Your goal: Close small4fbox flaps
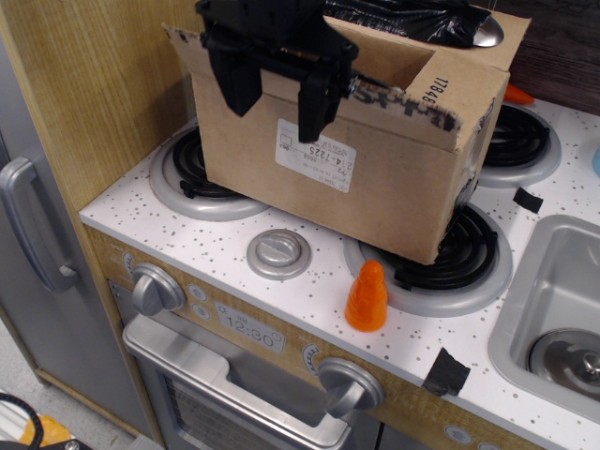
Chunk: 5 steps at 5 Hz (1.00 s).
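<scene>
The small4fbox (375,192) is a brown cardboard box that stands across the toy stove's burners, with its white label (317,155) facing me. Its front long flap (398,101) stands about upright, and black marks run along its top edge. The right end flap (461,86) with the handwritten number leans inward. The far flap (412,17) carries crumpled black tape. My black gripper (275,92) is open at the box's upper left, with its fingers (315,105) hanging in front of the front flap's left part. The front flap's left corner sticks up beside it.
An orange cone (367,296) stands in front of the box. A grey round knob (277,253) sits on the speckled counter (187,239). A sink (553,309) is at the right. A wooden wall panel (84,94) rises close on the left. A black tape scrap (446,372) lies near the front edge.
</scene>
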Available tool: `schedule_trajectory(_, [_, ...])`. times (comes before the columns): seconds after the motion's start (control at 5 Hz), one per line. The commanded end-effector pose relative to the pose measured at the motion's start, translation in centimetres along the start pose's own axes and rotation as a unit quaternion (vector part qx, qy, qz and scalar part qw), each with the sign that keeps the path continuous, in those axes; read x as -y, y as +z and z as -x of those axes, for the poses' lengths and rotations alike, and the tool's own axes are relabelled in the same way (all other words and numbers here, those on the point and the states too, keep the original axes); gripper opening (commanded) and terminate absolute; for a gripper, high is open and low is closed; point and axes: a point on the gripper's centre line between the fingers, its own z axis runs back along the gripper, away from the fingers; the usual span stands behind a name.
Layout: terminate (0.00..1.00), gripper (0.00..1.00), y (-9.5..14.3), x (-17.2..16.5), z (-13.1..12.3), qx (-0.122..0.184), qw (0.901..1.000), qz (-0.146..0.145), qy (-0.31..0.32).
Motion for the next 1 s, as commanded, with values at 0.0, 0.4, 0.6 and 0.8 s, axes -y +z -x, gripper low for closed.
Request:
schedule_trajectory(0.0, [0.00,1.00,3.3,0.9,-3.3,0.039,0.9979,-0.038,-0.034])
schedule_trajectory(0.4, [0.00,1.00,2.4,0.5,-6.9,0.056,0.9959,-0.020,-0.068])
schedule_trajectory(0.6, [0.00,1.00,2.0,0.7,-7.4,0.062,0.9956,-0.014,-0.069])
schedule_trajectory(0.8, [0.00,1.00,0.9,0.7,-7.5,0.066,0.9958,0.004,-0.064])
